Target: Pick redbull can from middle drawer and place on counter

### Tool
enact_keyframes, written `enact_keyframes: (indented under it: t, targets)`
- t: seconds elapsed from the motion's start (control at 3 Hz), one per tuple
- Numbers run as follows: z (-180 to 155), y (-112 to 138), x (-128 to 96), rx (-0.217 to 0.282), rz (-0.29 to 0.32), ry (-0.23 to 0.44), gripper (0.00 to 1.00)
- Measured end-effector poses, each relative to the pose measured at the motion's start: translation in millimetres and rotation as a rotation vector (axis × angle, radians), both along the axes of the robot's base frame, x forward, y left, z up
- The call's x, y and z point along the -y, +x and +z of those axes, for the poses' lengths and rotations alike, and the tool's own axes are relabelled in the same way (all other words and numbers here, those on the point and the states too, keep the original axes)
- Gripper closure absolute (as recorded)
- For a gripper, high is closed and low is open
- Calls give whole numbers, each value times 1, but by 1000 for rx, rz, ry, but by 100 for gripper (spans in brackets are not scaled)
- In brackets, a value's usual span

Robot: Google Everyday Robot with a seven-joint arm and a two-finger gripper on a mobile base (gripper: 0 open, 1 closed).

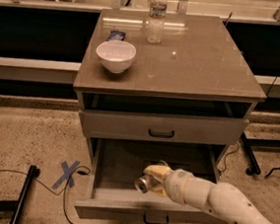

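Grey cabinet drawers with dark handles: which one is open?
The lower wide grey drawer, pulled out; the upper drawer front is closed. The pincer holds a slim silvery can at the open one.
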State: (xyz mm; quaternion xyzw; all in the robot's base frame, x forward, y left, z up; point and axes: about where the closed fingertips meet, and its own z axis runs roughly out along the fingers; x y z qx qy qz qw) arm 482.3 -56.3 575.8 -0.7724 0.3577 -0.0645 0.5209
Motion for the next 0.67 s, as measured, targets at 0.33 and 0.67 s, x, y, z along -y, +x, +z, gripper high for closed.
enact_keyframes:
  t: [0.33, 0.67]
  targets:
    - [1, -4, 22, 0, -48, 3, 100]
    - [7, 5, 21, 14, -49, 26, 100]
